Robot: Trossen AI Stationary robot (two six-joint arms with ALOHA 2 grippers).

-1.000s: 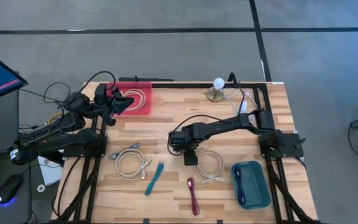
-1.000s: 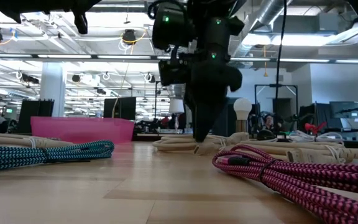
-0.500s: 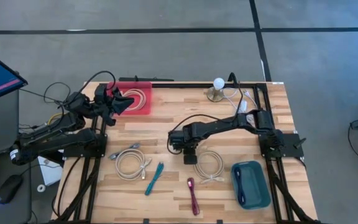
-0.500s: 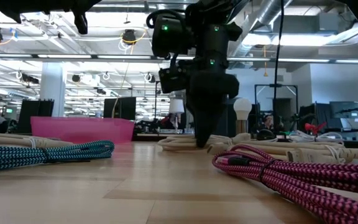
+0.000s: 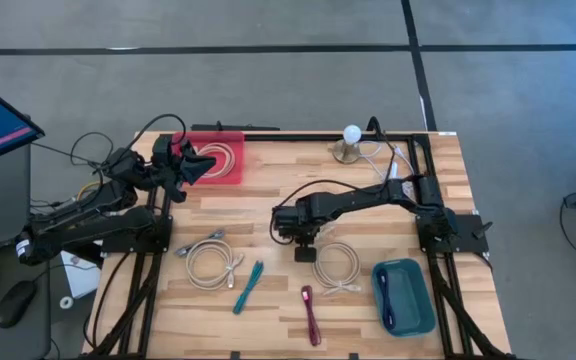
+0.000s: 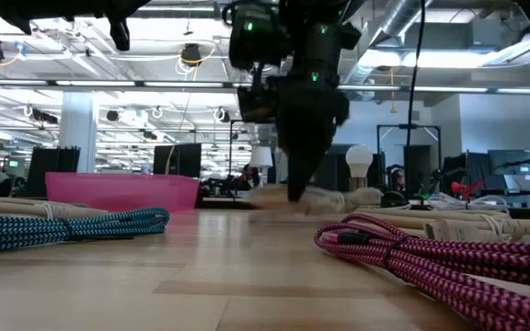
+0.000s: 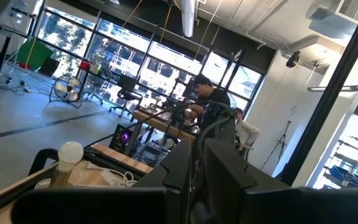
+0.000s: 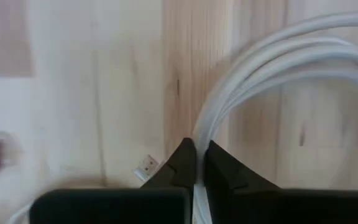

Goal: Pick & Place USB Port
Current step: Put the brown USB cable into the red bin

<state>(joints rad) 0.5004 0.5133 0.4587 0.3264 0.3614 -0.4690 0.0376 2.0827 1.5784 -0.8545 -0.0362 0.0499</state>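
High view: right gripper (image 5: 306,252) at table centre, on front edge of white cable coil (image 5: 338,266) hidden under right arm; teal tray (image 5: 404,296) to its right, magenta cable (image 5: 310,314) and teal cable (image 5: 247,286) nearer front edge. Left gripper (image 5: 190,166) waits over red bin (image 5: 231,158), fingers: cannot tell

Low view: coil lifted slightly off wood, magenta cable in foreground

Right wrist view: fingers (image 8: 183,163) pinched shut on white strands

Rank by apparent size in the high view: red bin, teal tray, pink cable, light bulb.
1. red bin and teal tray: alike, too close to rank
2. pink cable
3. light bulb
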